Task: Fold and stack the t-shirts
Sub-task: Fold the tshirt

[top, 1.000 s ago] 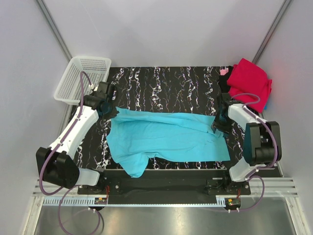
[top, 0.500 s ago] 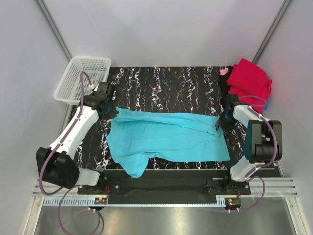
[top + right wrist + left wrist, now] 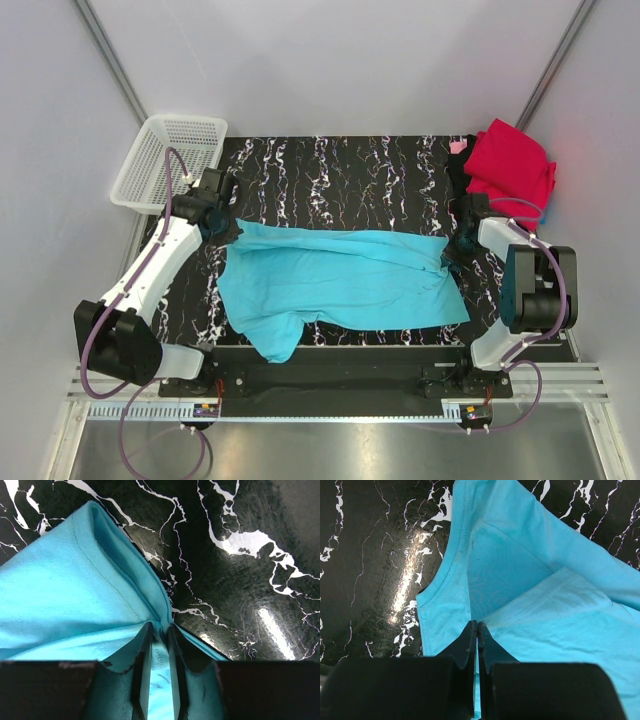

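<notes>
With the left tool clamped on the turquoise-blue cloth t-shirt (image 3: 340,275), the right tool (image 3: 159,628) is closing on the shirt's edge, probably flattening it for folding.

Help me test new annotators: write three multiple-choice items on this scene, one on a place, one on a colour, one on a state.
1. The white mesh basket stands at the table's: A far-left corner; B far-right corner; C near edge.
2. The spread-out t-shirt is: A crimson; B turquoise; C black.
3. The left gripper is: A open; B shut on the basket; C shut on that t-shirt.
A, top view shows it there; B, turquoise in every view; C, left wrist view shows cloth pinched.
</notes>
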